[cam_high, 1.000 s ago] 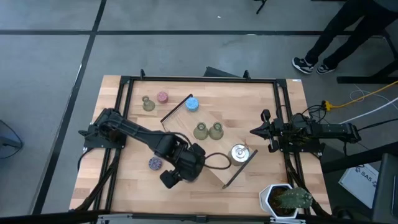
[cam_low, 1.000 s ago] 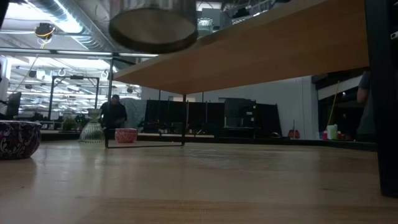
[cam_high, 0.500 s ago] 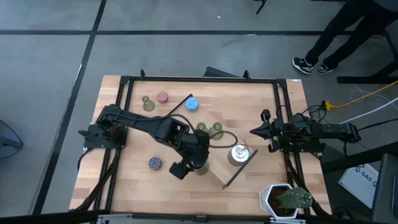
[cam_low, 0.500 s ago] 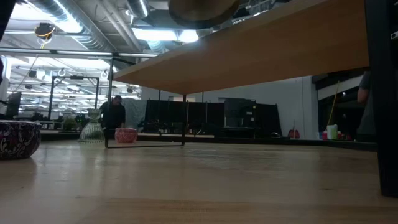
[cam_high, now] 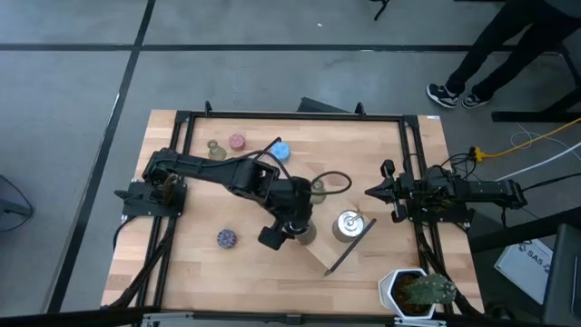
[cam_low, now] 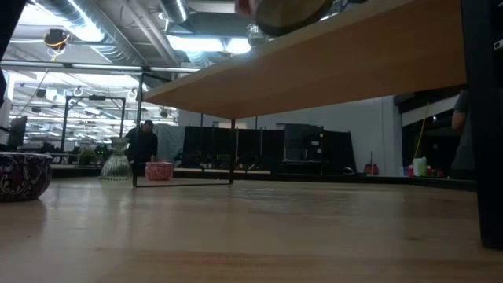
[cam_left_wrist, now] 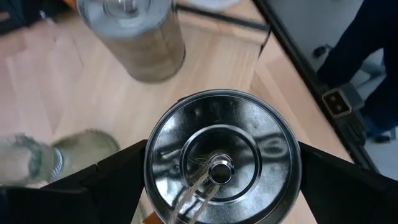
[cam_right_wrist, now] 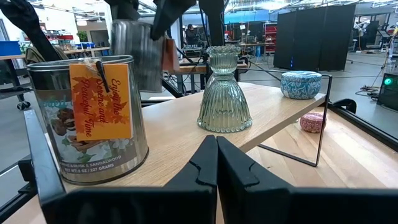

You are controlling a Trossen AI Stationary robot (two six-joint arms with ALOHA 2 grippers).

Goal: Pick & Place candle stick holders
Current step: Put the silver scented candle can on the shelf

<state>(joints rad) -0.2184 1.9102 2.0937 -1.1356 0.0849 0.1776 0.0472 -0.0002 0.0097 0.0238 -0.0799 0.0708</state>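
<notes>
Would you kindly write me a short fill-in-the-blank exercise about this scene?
1. The left gripper grips a shiny round holder of ___ colour.
2. The right gripper waits at the side, fingers ___.
3. The purple holder stands on the bare ___, not the tray.
Missing: silver; shut; table.

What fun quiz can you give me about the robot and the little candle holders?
1. True or false: the left gripper is holding a silver holder.
2. Pick one: the right gripper, waiting at the table's right edge, is A) open, B) shut, C) carrying a holder.
3. Fill in: the patterned holder sitting alone on the bare table is ____.

Key: 1 true; 2 B; 3 purple.
</notes>
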